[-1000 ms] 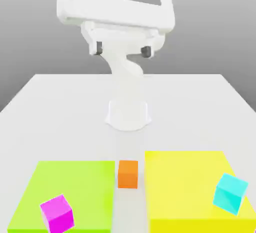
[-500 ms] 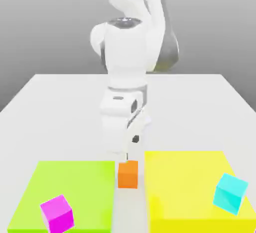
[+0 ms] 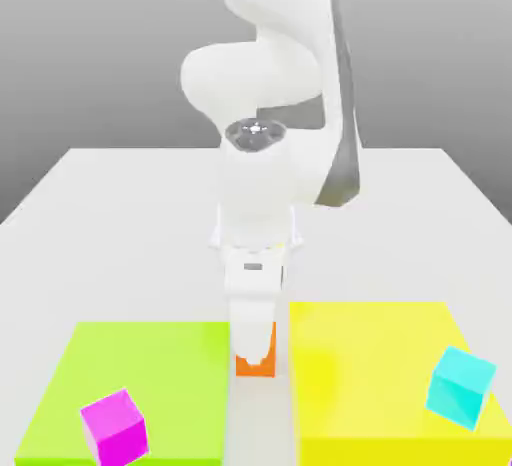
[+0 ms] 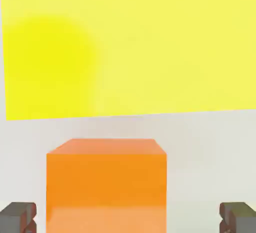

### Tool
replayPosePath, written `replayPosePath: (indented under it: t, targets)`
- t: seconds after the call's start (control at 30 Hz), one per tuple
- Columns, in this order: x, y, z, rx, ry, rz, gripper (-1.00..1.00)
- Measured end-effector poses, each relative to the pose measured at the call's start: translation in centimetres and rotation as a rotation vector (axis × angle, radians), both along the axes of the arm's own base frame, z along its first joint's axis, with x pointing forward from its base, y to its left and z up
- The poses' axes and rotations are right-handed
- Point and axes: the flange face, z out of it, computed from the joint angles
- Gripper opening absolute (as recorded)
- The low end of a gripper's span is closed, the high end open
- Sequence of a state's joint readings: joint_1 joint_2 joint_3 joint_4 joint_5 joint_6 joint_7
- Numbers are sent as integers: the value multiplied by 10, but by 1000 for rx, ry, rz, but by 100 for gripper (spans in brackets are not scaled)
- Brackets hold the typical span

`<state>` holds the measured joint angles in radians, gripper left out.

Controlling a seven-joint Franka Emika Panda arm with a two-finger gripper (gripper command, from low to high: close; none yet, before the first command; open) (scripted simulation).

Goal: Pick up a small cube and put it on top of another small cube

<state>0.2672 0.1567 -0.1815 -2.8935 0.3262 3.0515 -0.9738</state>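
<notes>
The hand (image 3: 254, 354) hangs straight above the orange cube (image 3: 255, 365), which sits on the bare strip of desk (image 3: 120, 214) between the green mat (image 3: 150, 374) and the yellow mat (image 3: 385, 374), near the front edge. In the hand view the two dark fingertips (image 4: 17, 217) stand wide open on either side of the cube with clear daylight at each flank, and they hold nothing.

The step in hand looks like the final descent before the grasp. To do it well, the hand should drop square to the cube's faces, making the gaps at each side even (the left one looks much narrower now), so that neither finger nudges the cube sideways onto a mat. It should go low enough that the pads meet the cube around its middle, not its top edge, then close gently.

The pink cube (image 3: 114, 426) waits on the near left of the green mat, well apart; the blue cube (image 3: 461, 386) on the yellow mat's right is best left alone.
</notes>
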Motion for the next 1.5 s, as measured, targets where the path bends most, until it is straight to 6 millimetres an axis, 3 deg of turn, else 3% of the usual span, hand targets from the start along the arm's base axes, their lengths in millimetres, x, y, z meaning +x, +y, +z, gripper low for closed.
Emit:
replayPosePath:
  t: [0.1, 0.13, 0.37, 0.63, 0.9, 0.97, 1.2, 1.5]
  targets:
    - [-4, 1, -14, -2, 5, -2, 0]
    - [-5, 1, -18, -2, 7, -3, -100]
    - [-6, 1, -19, -1, 9, -3, -100]
    - [1, 0, 15, 2, 0, 1, -100]
    - [-5, 1, 44, 0, 9, -5, -100]
    - [7, -9, 51, -8, 12, -84, -100]
    - [80, -65, 83, -30, 17, -522, -100]
    - [160, -134, 140, -7, 12, -1060, -100]
